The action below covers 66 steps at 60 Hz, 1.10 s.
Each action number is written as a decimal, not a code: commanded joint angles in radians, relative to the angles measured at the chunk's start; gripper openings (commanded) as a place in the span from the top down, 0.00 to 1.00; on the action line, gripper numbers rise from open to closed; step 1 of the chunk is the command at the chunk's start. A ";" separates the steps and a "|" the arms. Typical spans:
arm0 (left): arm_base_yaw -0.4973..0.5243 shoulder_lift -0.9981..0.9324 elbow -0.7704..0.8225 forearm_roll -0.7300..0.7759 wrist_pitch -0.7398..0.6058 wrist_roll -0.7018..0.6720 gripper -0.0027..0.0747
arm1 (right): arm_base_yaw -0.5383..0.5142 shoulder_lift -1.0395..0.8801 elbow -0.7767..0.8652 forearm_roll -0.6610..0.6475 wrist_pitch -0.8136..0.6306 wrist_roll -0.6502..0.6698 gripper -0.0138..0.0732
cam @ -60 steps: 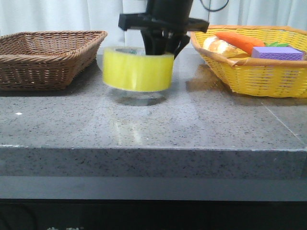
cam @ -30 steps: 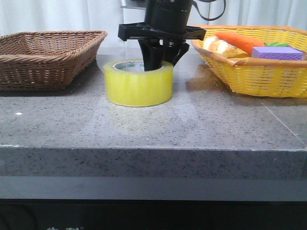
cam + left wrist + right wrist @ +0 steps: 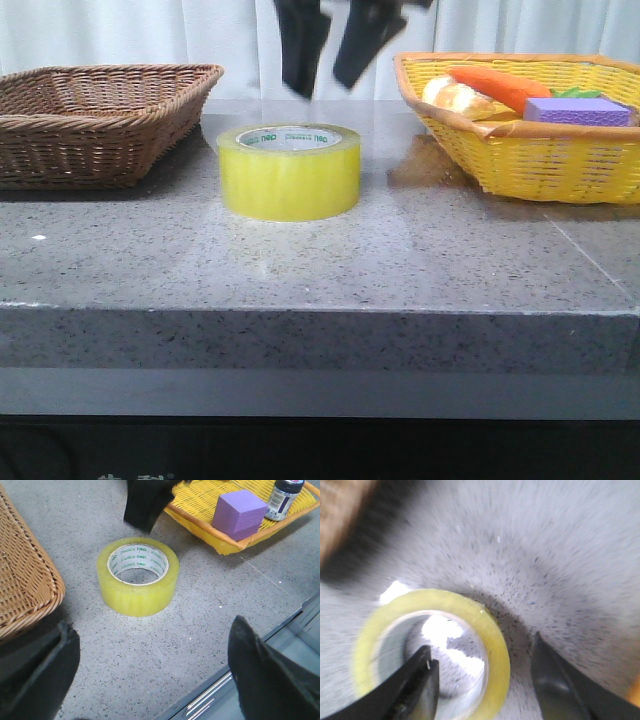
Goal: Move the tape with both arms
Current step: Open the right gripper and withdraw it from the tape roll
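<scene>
The tape (image 3: 290, 172), a chunky yellow roll with a hollow core, lies flat on the grey stone table between two baskets. My right gripper (image 3: 322, 88) hangs open just above it, both black fingers clear of the roll. From the right wrist view the tape (image 3: 495, 645) is directly below the right gripper (image 3: 482, 680), one finger over the core and one outside the rim. In the left wrist view the tape (image 3: 138, 583) lies some way ahead of my left gripper (image 3: 150, 680), which is wide open and empty. The front view does not show the left arm.
A brown wicker basket (image 3: 100, 110) stands at the left. On the right a yellow basket (image 3: 540, 160) holds a carrot (image 3: 495, 85), a bread roll (image 3: 455, 97) and a purple block (image 3: 239, 512). The table's front edge (image 3: 220, 685) runs close to the left gripper.
The right gripper lowered the tape onto the table, let go of it, opened and rose clear. The tape now rests still.
</scene>
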 commanded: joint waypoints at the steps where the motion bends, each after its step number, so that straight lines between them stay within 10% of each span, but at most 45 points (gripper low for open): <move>1: -0.009 -0.001 -0.031 -0.008 -0.077 0.001 0.19 | -0.013 -0.139 -0.031 -0.005 0.094 -0.011 0.34; 41: -0.009 -0.001 -0.031 -0.008 -0.077 0.001 0.19 | -0.059 -0.967 0.858 -0.011 -0.459 -0.013 0.34; 66: -0.009 -0.001 -0.031 -0.008 -0.079 0.001 0.19 | -0.059 -1.320 1.208 -0.010 -0.527 -0.013 0.34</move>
